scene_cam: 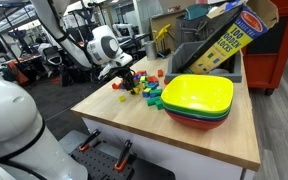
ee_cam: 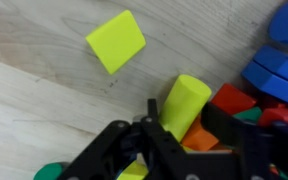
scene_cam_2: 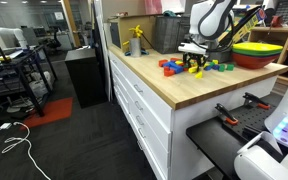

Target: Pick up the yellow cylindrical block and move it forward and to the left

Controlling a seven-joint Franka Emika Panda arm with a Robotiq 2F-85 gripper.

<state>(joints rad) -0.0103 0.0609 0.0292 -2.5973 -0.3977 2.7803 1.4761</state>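
In the wrist view the yellow cylindrical block lies tilted between my two black fingers, at the edge of a pile of blocks. My gripper is closing on it, low over the wooden table. An orange block sits just under the cylinder and a red block to its right. In both exterior views the gripper is down at the block pile; the cylinder is too small to pick out there.
A flat-sided yellow block lies alone on bare wood. Blue blocks are at the right. Loose coloured blocks lie by stacked bowls. A block carton stands in a bin behind.
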